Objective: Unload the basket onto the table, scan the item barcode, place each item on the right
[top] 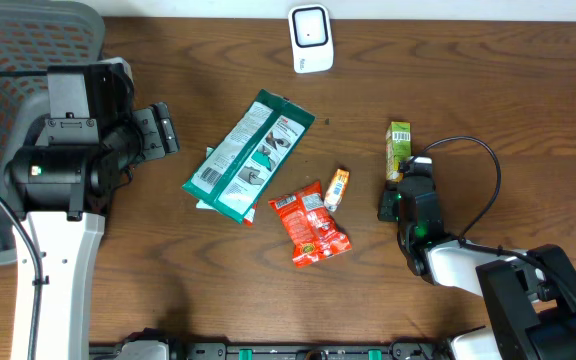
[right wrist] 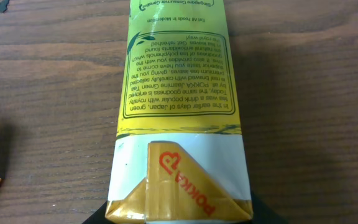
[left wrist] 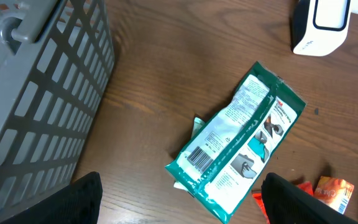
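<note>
A yellow-green drink carton (top: 399, 148) lies flat on the wooden table at the right, its folded gold end (right wrist: 179, 186) toward my right gripper (top: 401, 192). In the right wrist view the dark fingers press against both lower corners of the carton (right wrist: 179, 93), so the right gripper (right wrist: 179, 219) is shut on it. A barcode shows on its upper face. A white scanner (top: 311, 38) stands at the far edge of the table. My left gripper (top: 164, 130) hangs open at the left, holding nothing.
A long green packet (top: 250, 155) with a barcode (left wrist: 199, 155) lies mid-table, a red snack bag (top: 310, 225) and a small orange sachet (top: 337, 188) beside it. A grey basket (left wrist: 36, 93) stands at the far left. The right arm's cable (top: 488, 170) loops over the table.
</note>
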Controlling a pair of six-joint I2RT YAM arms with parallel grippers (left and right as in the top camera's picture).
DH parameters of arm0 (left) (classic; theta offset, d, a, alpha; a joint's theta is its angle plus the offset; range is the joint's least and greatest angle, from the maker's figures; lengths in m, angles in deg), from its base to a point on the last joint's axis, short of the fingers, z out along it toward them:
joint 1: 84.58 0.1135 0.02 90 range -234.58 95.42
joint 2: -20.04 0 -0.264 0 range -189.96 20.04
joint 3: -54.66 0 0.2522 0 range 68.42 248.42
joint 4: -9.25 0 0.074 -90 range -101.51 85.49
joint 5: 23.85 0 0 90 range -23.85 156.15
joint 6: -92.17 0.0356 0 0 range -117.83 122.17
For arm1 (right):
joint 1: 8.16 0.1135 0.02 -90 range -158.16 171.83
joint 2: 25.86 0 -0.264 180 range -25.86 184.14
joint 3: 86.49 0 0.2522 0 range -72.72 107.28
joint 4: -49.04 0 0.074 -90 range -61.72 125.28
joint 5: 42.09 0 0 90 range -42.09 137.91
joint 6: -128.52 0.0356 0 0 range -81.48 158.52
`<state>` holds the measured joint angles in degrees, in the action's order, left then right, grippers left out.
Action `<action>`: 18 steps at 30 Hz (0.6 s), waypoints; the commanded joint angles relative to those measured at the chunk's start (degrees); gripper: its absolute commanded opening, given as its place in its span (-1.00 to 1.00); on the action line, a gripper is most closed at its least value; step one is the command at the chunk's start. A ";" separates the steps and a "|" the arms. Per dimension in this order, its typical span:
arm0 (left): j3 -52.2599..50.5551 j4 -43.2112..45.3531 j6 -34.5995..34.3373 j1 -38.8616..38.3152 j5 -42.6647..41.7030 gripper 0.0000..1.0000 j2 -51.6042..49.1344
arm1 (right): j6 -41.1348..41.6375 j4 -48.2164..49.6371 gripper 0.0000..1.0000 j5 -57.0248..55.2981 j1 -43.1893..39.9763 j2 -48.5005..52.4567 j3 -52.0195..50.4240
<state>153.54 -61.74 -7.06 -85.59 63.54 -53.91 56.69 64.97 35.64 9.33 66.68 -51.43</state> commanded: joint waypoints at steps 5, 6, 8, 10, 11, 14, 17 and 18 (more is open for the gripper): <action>1.14 -0.17 -0.52 -0.04 0.52 0.65 -0.15 | -1.73 -0.70 -0.63 -0.39 -0.24 -0.96 -0.09; 1.14 -0.17 -0.52 -0.04 0.52 0.65 -0.15 | -1.73 -1.27 -0.68 0.15 -0.24 -1.66 -0.07; 1.14 -0.17 -0.52 -0.04 0.52 0.65 -0.15 | -1.70 -2.67 -0.74 1.01 -0.26 -3.19 0.07; 1.14 -0.20 -0.52 -0.04 0.52 0.65 -0.15 | -1.70 -3.91 -0.79 1.29 -0.26 -5.44 0.13; 1.14 -0.17 -0.52 -0.04 0.52 0.65 -0.15 | -1.73 -4.68 -0.79 1.75 -0.26 -6.43 0.15; 1.14 -0.20 -0.52 -0.04 0.52 0.65 -0.15 | -1.68 -8.70 -0.85 3.63 -0.26 -10.45 0.55; 1.14 -0.20 -0.52 -0.04 0.52 0.65 -0.15 | -1.49 -13.99 -0.98 3.78 -0.26 -14.19 1.62; 1.14 -0.17 -0.52 -0.04 0.52 0.66 -0.15 | -1.51 -16.35 -0.98 3.78 -0.26 -15.41 2.29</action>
<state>153.57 -61.76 -7.06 -85.59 63.51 -53.91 55.82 51.07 38.94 9.31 55.22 -51.34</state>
